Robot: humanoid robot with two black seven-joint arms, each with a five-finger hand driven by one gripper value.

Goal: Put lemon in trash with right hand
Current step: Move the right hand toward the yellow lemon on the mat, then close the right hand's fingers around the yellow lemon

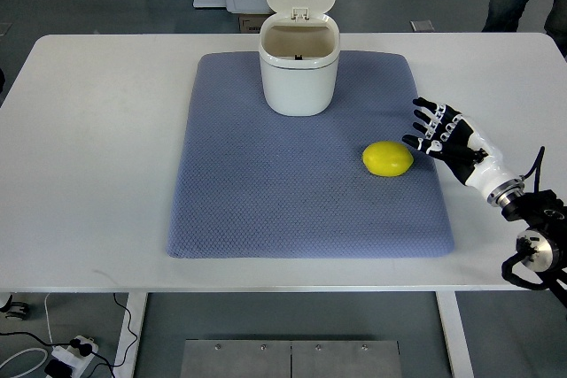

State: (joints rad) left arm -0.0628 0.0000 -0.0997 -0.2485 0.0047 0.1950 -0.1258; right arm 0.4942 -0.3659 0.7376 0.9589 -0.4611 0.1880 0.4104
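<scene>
Reaching in with the right hand (440,133), fingers spread and holding nothing. Leaving the lemon (388,158) ungrasped on the mat (266,210), just beside the fingertips. Waiting farther beyond: trash bin (299,68), lid up. Nothing done yet.

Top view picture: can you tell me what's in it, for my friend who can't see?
A yellow lemon lies on a blue mat on a white table, and the robot's right hand, fingers spread, is just beside it, holding nothing. Farther back on the mat stands a small white trash bin with its lid flipped open.
</scene>
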